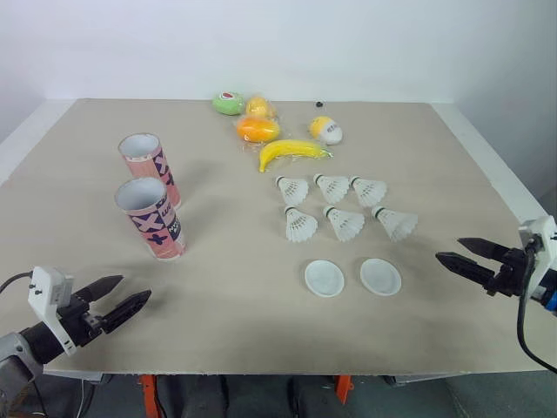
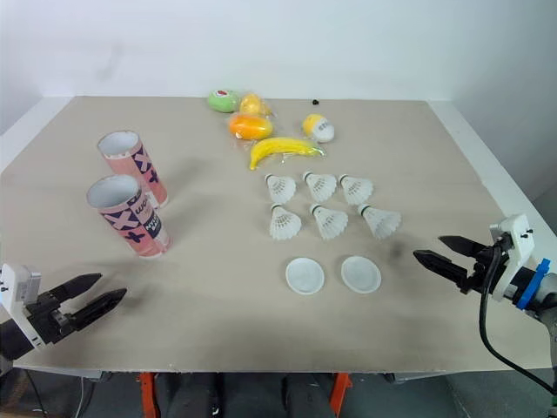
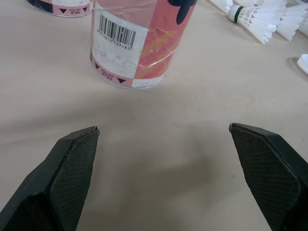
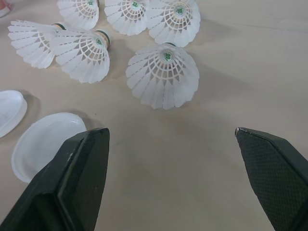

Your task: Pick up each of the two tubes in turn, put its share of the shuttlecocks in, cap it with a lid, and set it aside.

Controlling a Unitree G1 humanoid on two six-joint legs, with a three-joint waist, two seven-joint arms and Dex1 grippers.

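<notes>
Currently seeing two pink tubes standing mouths-up, uncapped, on the left of the counter [image 1: 252,335]; near tube [image 1: 150,218] just in front of far tube [image 1: 150,167], close together, can't tell if touching. Six shuttlecocks [image 1: 345,224] lying in two rows of three right of centre, well apart from the tubes; left lid [image 1: 325,278] and right lid [image 1: 380,276] side by side just in front of them, not touching. Left pincer [image 1: 135,289] spread wide, holding nothing, at the near left edge, pointing at the near tube; right pincer [image 1: 448,248] spread wide, holding nothing, at the right edge, aimed at shuttlecocks and lids. Banana [image 1: 291,152] and other fruit at the back.
</notes>
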